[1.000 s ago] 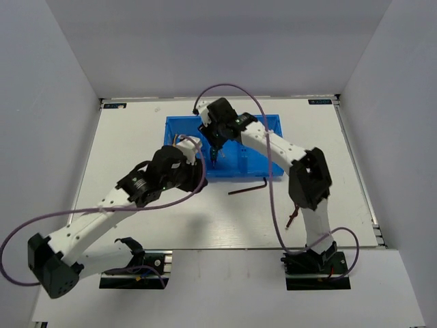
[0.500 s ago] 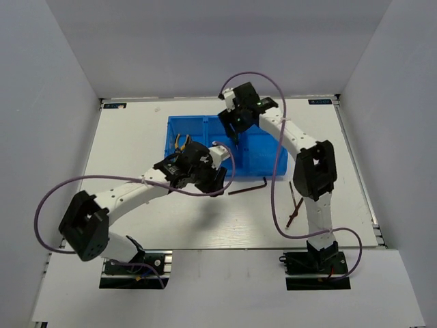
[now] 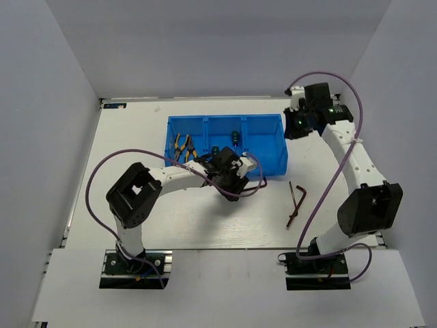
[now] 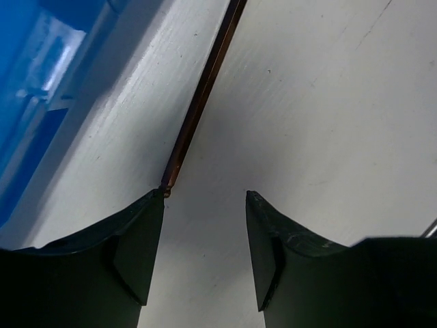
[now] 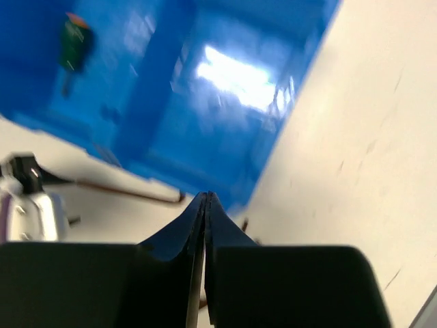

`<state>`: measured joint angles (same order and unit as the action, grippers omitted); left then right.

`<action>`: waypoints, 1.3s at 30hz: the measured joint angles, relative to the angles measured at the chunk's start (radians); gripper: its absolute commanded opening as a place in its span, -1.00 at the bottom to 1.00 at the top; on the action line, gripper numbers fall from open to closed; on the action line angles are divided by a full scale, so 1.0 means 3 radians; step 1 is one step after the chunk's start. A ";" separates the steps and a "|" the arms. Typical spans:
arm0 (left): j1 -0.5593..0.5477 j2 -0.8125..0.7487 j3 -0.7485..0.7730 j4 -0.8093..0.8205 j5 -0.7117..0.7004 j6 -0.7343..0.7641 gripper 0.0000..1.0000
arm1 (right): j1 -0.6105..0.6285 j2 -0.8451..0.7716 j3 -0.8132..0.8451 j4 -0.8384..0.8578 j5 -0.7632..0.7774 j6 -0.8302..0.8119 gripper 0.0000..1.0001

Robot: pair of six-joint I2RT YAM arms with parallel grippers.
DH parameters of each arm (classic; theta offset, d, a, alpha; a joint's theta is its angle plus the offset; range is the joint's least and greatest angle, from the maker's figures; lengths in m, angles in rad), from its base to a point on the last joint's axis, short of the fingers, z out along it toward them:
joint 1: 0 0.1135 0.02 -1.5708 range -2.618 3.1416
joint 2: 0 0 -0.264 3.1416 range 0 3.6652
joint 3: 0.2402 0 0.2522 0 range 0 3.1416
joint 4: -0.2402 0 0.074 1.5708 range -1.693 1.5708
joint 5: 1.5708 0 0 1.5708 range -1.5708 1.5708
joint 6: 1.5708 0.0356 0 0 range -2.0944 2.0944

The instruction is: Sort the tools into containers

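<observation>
Two yellow-handled pliers (image 3: 181,146) already sit in the left compartment of the blue bin (image 3: 265,140), and green screwdrivers (image 3: 234,137) lie in its middle one. Your concern is the hex key (image 4: 201,96) on the table just in front of the bin's front wall, running nearly along it. Judge it light, stiff and slick: thin steel lying flat, apt to skid or roll out from between the pads, so take it across the long shaft near its middle, not by the tip. Your left gripper (image 4: 205,197) stands low over the key's end, jaws spread and empty. The key's tip touches the left finger rather than lying between the two, so move up the shaft before you close. Another hex key (image 3: 298,202) lies well out in front of the bin's right corner. Your right gripper (image 5: 205,205) hangs beyond the bin's right end, fingers pressed together on nothing. Half a second ago the left gripper was at the front wall below the left compartment; it has come down and right to the key. The right gripper was over the bin's back wall and has swung clear. Both keys look unmoved.
</observation>
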<state>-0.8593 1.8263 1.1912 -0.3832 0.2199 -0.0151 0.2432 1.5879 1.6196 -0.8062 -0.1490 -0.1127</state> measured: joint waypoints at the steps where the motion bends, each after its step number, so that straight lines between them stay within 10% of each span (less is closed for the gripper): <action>1: -0.0017 0.0043 0.0004 -0.0004 -0.0010 0.0020 0.26 | -0.0090 -0.0048 -0.0155 -0.0024 -0.0058 -0.0008 -0.82; 22: -0.0186 0.0446 0.0312 0.0117 -0.0696 0.0183 0.08 | -0.0725 -0.0586 -0.1153 -0.0201 -0.0949 -0.0038 -0.82; 34: -0.0301 0.0502 0.0390 0.0081 -0.0715 0.0262 -1.00 | -0.0885 -0.0743 -0.1292 -0.0197 -0.1036 -0.0076 -0.77; 39: -0.0352 0.0421 0.0303 0.0053 -0.0717 0.0263 -1.00 | -0.0952 -0.0758 -0.1420 -0.0197 -0.1036 -0.0092 -0.74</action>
<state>-0.9649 1.9526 1.2819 -0.3672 0.0048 0.0639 -0.0425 1.3605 1.1934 -0.8654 -0.4599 -0.1402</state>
